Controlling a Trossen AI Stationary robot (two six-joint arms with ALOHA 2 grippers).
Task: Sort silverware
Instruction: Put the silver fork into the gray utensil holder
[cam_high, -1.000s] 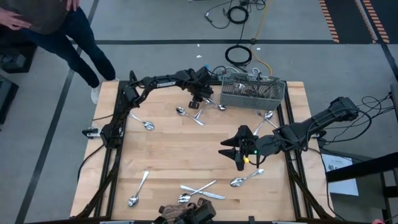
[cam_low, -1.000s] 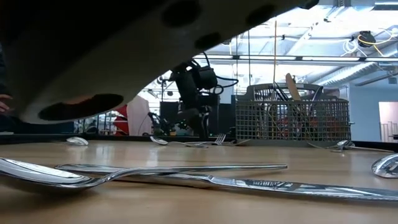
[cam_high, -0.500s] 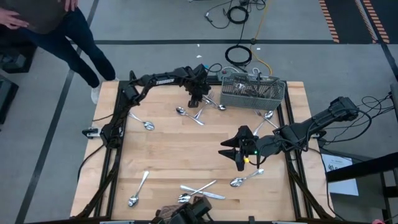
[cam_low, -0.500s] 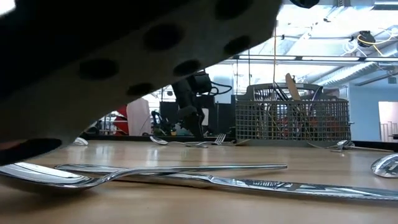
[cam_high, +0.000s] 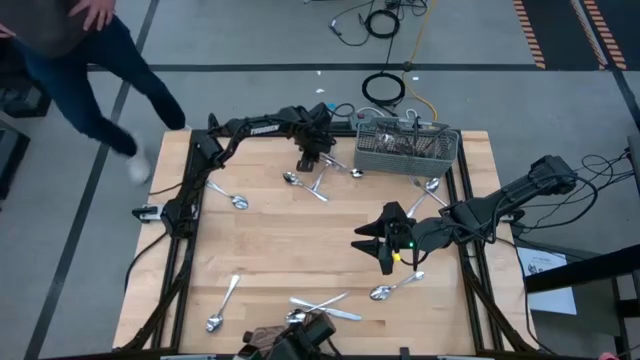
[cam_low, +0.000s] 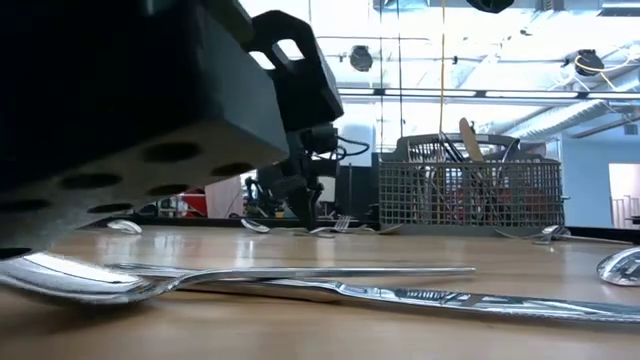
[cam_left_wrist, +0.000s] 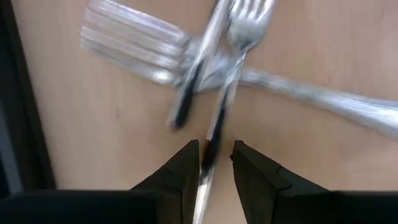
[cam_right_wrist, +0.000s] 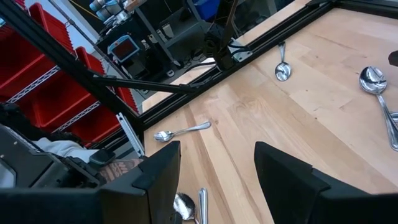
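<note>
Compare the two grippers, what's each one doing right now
The left gripper is down among the cutlery beside the basket, fingers narrowed around a fork handle. The right gripper hangs mid-table, jaws about half open, holding nothing. Both are dark two-finger grippers.

Left claw (cam_left_wrist: 216, 163) low at the table's far edge, fingers narrowly parted; right claw (cam_high: 385, 252) mid-table, about half open.

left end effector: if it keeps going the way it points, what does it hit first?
Likely the fork whose handle runs between the left end effector fingers, in the crossed pile beside the basket. Whether it already touches, I can't tell.
</note>
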